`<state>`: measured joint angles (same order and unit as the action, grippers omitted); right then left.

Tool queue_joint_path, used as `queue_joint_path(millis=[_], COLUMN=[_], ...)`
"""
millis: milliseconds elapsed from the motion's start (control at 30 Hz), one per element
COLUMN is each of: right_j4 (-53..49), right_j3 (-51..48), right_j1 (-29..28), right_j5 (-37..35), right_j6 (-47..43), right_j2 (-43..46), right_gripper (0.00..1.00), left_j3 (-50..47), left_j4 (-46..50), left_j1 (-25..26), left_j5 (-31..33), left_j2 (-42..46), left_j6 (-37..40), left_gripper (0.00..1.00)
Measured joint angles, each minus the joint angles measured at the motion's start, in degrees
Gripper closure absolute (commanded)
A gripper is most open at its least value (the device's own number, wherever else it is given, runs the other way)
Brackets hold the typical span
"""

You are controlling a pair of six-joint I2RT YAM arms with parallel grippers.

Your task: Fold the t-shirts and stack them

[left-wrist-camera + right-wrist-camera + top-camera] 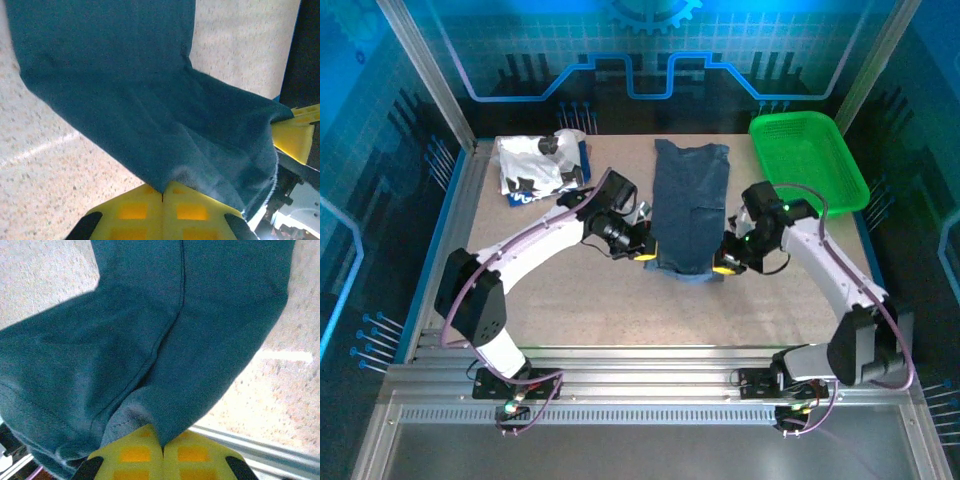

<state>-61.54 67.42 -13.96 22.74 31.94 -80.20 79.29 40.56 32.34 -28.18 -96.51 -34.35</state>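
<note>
The dark slate-blue t-shirt [688, 205] lies as a long narrow strip down the middle of the table. My left gripper [646, 256] is shut on its near left corner, and my right gripper [723, 268] is shut on its near right corner. In the left wrist view the yellow jaws [163, 196] are pressed together with the blue cloth [125, 95] pinched between them. The right wrist view has the same: its yellow jaws [163, 446] clamp a fold of the blue cloth [165, 325]. The white t-shirt with black-and-blue print [537, 166] lies crumpled at the back left.
A bright green mesh basket [808, 158] stands at the back right of the table [570, 300]. Metal rails run along the near edge below the arm bases. The table's raised frame borders both sides.
</note>
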Motion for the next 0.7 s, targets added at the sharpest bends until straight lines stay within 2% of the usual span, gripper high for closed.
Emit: queue_joint_path(millis=[267, 700], right_j4=[-0.37, -2.34], right_j3=[12.22, 30.84], right_j1=[4.72, 9.11], right_j5=[-0.39, -1.07], right_j6=[-5.18, -9.35], right_j2=[-11.69, -28.41], right_gripper=[1.00, 1.00], left_j3=[12.39, 31.91], left_j4=[2.14, 6.40], left_j1=[-4.02, -8.63], left_j5=[-0.15, -0.48], left_j2=[-8.72, -24.00], left_j6=[3.04, 5.84], left_gripper=[1.00, 1.00])
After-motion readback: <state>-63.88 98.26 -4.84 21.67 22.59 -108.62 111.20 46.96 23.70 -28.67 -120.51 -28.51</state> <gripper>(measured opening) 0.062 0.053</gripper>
